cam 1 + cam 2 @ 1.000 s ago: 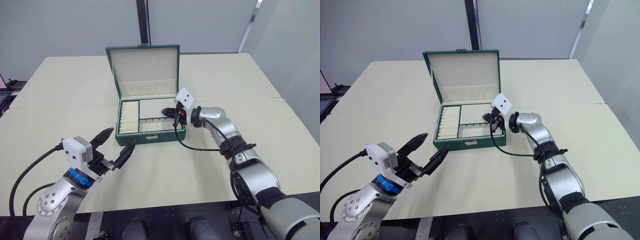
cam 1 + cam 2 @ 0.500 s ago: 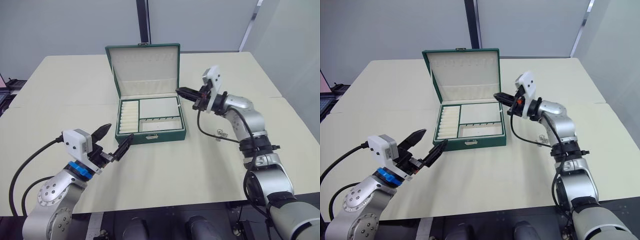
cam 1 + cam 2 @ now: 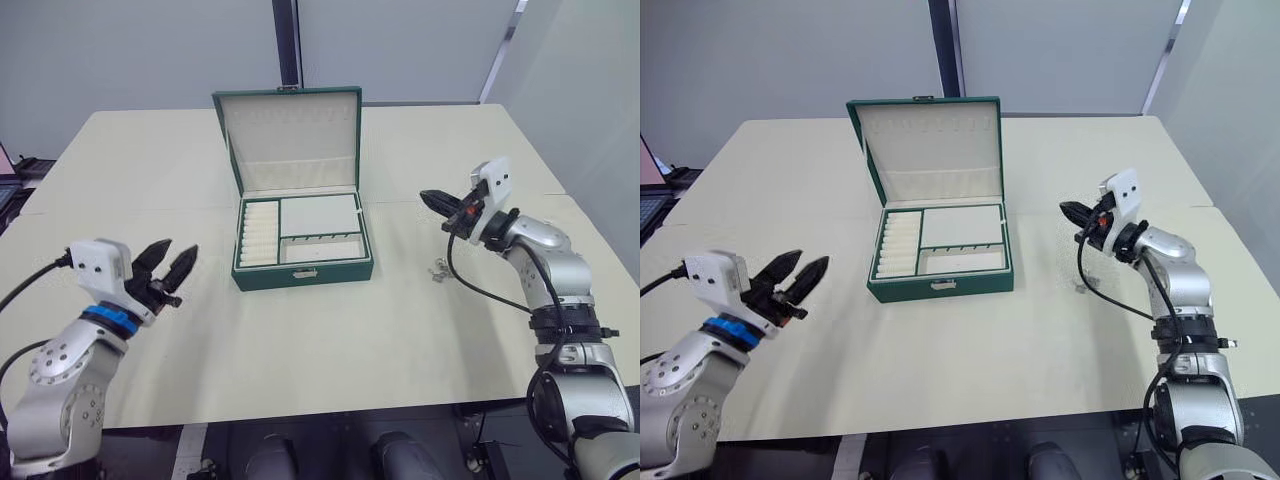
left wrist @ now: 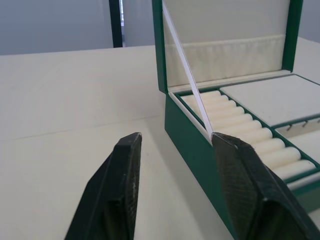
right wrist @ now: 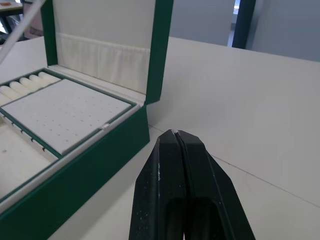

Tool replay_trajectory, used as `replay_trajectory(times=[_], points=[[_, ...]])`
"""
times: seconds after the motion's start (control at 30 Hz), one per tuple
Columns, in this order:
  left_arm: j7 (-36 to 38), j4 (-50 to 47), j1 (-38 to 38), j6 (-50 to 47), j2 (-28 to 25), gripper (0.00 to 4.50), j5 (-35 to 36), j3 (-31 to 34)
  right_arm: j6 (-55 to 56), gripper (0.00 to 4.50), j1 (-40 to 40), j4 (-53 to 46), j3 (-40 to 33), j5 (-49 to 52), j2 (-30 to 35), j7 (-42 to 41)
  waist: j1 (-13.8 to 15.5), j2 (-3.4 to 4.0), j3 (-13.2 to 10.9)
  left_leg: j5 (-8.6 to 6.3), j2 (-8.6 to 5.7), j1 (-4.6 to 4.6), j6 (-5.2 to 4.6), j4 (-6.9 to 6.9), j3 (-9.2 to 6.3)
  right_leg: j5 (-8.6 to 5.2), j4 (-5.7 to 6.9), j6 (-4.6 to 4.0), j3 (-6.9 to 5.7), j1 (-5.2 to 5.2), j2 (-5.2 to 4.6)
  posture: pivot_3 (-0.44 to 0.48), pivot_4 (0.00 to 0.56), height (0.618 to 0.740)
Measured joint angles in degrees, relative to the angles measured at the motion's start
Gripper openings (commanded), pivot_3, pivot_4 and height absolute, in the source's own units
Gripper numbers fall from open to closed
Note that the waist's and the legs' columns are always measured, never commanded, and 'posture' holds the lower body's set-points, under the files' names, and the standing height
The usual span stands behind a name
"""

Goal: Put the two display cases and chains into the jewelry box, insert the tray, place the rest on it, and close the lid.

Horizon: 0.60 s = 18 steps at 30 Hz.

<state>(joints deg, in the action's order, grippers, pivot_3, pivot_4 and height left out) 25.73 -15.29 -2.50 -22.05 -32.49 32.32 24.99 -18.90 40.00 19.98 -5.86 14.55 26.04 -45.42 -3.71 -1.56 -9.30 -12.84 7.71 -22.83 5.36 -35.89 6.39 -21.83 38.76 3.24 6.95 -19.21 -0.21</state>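
The jewelry box (image 3: 300, 272) stands open mid-table, its lid (image 3: 290, 135) upright at the back. The tray (image 3: 318, 214) sits inside it, with ring rolls on the left and cream compartments. A small cluster of silver jewelry, the rest (image 3: 437, 268), lies on the table to the right of the box. My right gripper (image 3: 425, 195) hovers above that cluster, shut and holding nothing. My left gripper (image 3: 178, 252) is open and holds nothing, well left of the box's front corner. The display cases and chains are out of view.
The box rests on a large cream table (image 3: 330, 340) with bare surface all around it. A seam (image 3: 130, 212) crosses the tabletop behind the box's middle. Grey walls stand beyond the far edge.
My right gripper left the box's right side and swung out to the right, staying shut. My left arm pulled back to the left and its fingers narrowed.
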Motion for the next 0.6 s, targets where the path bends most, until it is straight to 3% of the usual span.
replay_trajectory(times=[0.13,0.37,0.6], points=[[0.2,9.1,-6.6,0.0,-0.2,0.02,-5.1,-5.7,2.8,0.0,-2.1,2.3,3.7,-3.5,-1.6,1.9,0.1,0.0,0.0,0.01,0.01,0.0,0.01,0.0,0.02,0.0,0.02,0.0,0.01,-0.04,0.02,0.0,0.15,0.74],[2.6,22.2,-14.4,1.5,0.5,0.02,-9.8,-11.4,4.5,0.0,-2.6,3.7,7.4,-6.1,-5.1,3.4,0.1,0.01,0.0,0.01,0.03,-0.02,0.01,-0.09,0.09,0.0,0.06,0.0,0.01,-0.13,0.02,0.0,0.15,0.74],[5.3,27.4,-15.3,2.7,2.6,0.02,-10.9,-12.4,1.8,0.0,-3.1,0.4,10.8,-6.6,-7.9,2.8,0.3,0.01,0.0,0.01,0.04,-0.02,0.01,-0.08,0.08,0.0,0.09,0.0,-0.02,-0.14,0.02,0.0,0.15,0.74]])
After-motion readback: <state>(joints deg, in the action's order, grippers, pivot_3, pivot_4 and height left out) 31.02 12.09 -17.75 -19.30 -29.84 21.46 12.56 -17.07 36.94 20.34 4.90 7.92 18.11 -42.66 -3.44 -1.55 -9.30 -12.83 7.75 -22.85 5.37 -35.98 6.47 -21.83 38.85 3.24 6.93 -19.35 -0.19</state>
